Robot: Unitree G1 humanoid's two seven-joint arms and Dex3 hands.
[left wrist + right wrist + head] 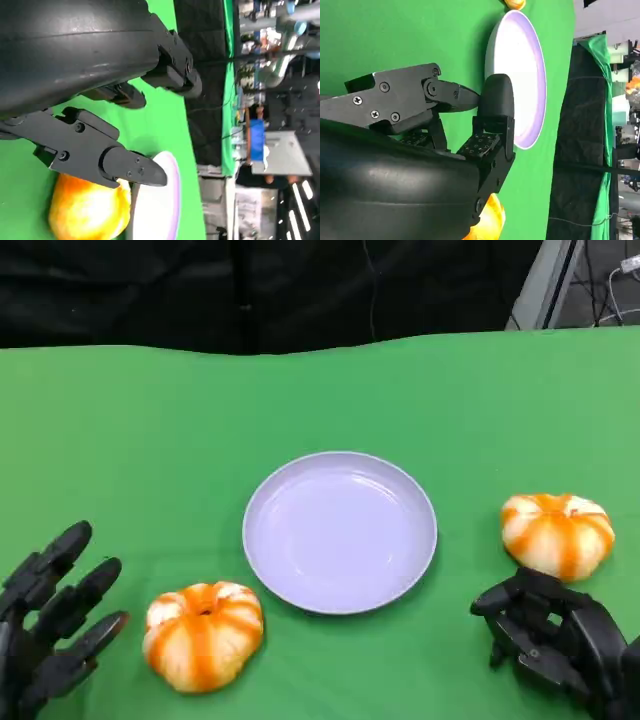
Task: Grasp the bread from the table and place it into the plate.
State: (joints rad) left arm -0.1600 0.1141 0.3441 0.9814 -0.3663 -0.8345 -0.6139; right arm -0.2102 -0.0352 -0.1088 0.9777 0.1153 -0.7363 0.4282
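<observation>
A round orange-and-white bread (203, 633) lies near the front left of the green table, just left of the plate. A second similar bread (557, 533) lies to the plate's right. The empty pale lilac plate (340, 530) sits in the middle. My left hand (50, 625) hovers left of the first bread with fingers spread and holds nothing. My right hand (555, 635) sits just in front of the second bread, fingers curled in on nothing. The left wrist view shows my left hand (90, 145) above the bread (87, 210) and the plate's rim (167, 200). The right wrist view shows my right hand (445, 130), the plate (520, 75) and bread (490, 220).
The green cloth (150, 440) covers the whole table, with open cloth behind the plate. A black backdrop (250, 290) stands beyond the far edge. A metal frame (545, 285) stands at the back right.
</observation>
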